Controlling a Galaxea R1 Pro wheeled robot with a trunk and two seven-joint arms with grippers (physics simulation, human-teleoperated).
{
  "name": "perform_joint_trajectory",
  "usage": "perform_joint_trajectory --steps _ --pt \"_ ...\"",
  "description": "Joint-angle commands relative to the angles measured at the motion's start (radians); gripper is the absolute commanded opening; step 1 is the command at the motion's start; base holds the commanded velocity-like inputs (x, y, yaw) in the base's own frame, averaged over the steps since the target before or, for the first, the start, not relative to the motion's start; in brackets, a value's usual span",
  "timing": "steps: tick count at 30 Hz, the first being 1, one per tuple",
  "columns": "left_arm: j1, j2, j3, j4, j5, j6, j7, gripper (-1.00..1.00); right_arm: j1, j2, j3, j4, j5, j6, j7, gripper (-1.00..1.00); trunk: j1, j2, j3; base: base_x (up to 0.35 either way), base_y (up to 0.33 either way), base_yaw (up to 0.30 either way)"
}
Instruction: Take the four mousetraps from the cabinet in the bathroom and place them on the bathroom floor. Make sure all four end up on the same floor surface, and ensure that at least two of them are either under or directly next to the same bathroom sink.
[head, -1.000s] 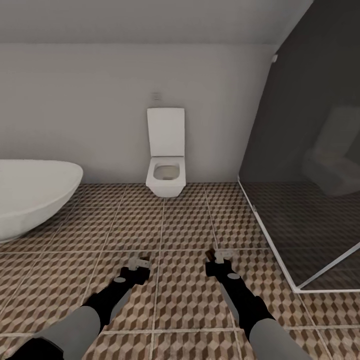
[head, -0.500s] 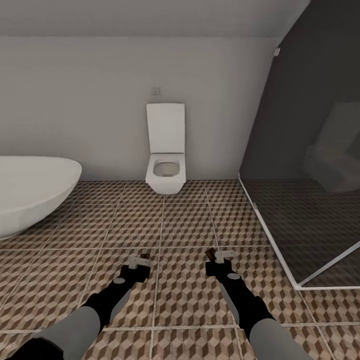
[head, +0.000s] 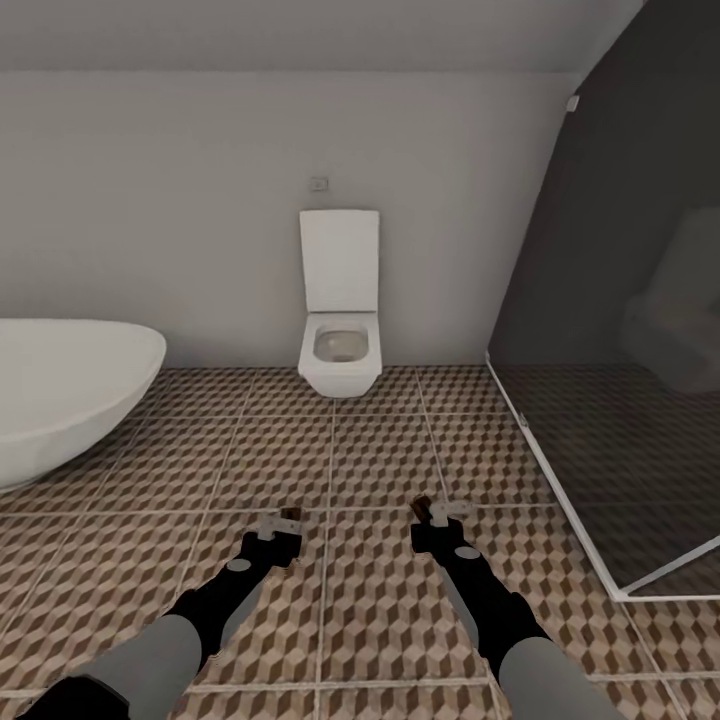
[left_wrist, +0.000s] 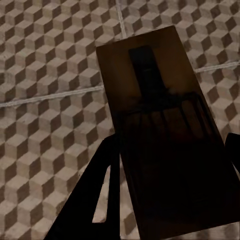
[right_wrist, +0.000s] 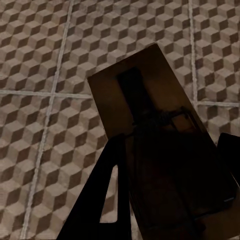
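Both arms reached fwd over the floor, cube-pattern tiles w/ pale grout. L gripper was clamped on a trap: in the L wrist view a dark flat wooden board w/ wire bars stuck out from betw. the fingers, tiles behind it. R gripper was likewise clamped on a trap, board held betw. its fingers above the tiles. In the head view each trap showed only as a small brown bit at the gripper tip. Ahead, a white toilet stood against the wall, lid up. A white tub sat far L; a dark glass shower screen w/ white frame was on the R.
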Motion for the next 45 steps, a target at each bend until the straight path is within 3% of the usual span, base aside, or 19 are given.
perform_joint_trajectory --steps 1,15,35,45 --pt "-0.001 0.000 -0.009 0.001 0.008 -0.004 0.007 -1.00 0.000 0.000 0.003 -0.002 0.004 0.007 -0.004 -1.00 0.000 0.000 -0.001 0.267 0.213 0.000" --pt "-0.001 -0.001 -0.009 0.003 0.008 -0.004 0.007 -1.00 0.000 0.000 0.003 -0.002 0.004 0.007 -0.004 -1.00 0.000 0.000 -0.001 0.295 0.173 0.000" --pt "-0.001 -0.001 -0.010 0.005 0.008 -0.007 0.007 -1.00 0.000 0.000 0.003 -0.002 0.004 0.007 -0.004 -1.00 0.000 0.000 -0.001 0.340 0.010 0.000" --pt "-0.001 -0.001 -0.010 0.006 0.008 -0.011 0.007 -1.00 -0.001 0.000 0.003 -0.002 0.004 0.007 -0.004 -1.00 0.000 0.000 -0.001 0.068 0.000 0.000"
